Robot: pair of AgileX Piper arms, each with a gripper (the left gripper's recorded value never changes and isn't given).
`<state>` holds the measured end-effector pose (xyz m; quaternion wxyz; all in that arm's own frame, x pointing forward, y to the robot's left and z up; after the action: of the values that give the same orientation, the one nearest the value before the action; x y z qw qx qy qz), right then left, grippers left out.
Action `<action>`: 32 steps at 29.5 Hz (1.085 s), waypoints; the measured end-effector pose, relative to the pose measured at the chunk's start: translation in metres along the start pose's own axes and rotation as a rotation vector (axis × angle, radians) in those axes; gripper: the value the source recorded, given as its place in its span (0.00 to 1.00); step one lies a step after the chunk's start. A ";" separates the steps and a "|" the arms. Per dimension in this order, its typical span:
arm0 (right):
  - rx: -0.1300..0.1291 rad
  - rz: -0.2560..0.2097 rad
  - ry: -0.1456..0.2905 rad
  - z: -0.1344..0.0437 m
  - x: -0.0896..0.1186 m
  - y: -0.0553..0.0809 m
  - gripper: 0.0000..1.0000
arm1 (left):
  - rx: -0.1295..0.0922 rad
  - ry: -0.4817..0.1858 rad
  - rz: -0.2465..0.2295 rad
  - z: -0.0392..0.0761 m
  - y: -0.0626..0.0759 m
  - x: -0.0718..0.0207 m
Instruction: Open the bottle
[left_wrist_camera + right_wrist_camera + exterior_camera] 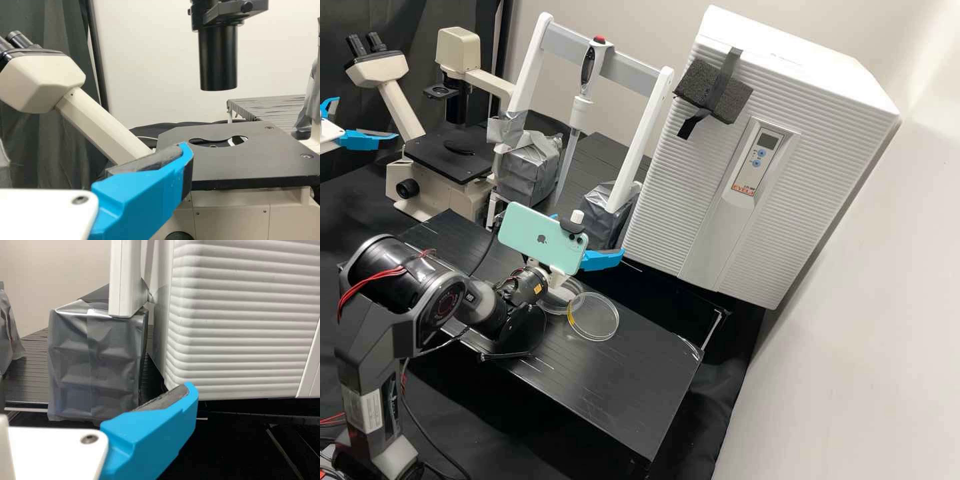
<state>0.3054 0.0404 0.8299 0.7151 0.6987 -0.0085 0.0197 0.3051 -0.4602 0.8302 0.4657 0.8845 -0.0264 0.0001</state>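
At far left the left gripper (360, 123) hangs beside the microscope (440, 160), its blue fingers apart and holding nothing, well apart from the bottle. Next is the white pipette stand (640, 133) on taped blocks, with a pipette (583, 87) hanging from it. In front of the stand, what looks like the bottle (577, 217), small and white-capped, pokes up just behind a mint phone (543, 237) on the right arm; its base is hidden. The right gripper (593, 239) sits just beside it, fingers apart; whether they touch it I cannot tell. Two petri dishes (593, 317) lie near on the black platform (633, 380). A white ribbed cabinet (747, 153) stands rightmost.
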 end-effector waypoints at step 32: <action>0.000 0.000 0.000 0.000 0.000 0.000 1.00 | -0.261 -0.346 -0.173 0.042 -0.044 -0.0867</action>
<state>0.3054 0.0404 0.8299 0.7151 0.6987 -0.0085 0.0197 0.2196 -0.4663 0.7679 0.5629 0.8027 -0.0296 -0.1950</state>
